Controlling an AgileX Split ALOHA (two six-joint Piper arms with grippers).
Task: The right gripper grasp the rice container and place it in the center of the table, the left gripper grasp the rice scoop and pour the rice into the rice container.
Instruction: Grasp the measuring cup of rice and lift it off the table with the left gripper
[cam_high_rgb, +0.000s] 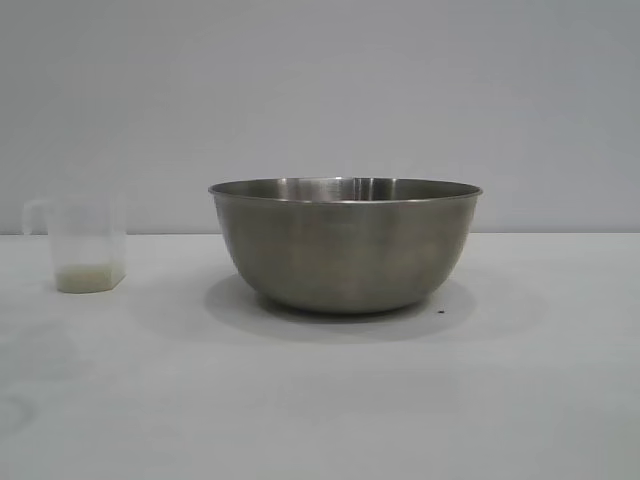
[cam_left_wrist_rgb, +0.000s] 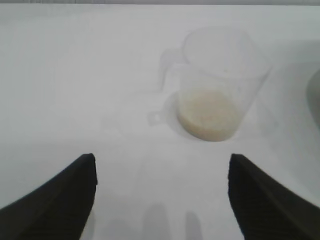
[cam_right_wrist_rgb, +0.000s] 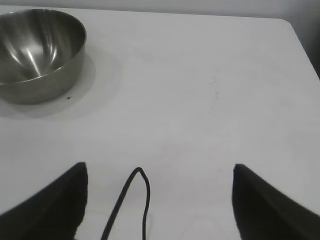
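Now | one rice container (cam_high_rgb: 345, 245) | one rice scoop (cam_left_wrist_rgb: 217, 85) | left end effector (cam_left_wrist_rgb: 162, 192) wide, empty | right end effector (cam_right_wrist_rgb: 160, 200) wide, empty

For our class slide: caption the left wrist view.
Open left tool faces the rice scoop, rice inside.

Both arms outside exterior view; rice container (cam_right_wrist_rgb: 37, 52) edge-cropped in wrist views

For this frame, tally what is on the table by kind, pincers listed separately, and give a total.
Steel bowls: 1, the rice container
Plastic cups: 1, the rice scoop holding the rice
Pincers: 2, left pincer and right pincer, both open
Total: 4
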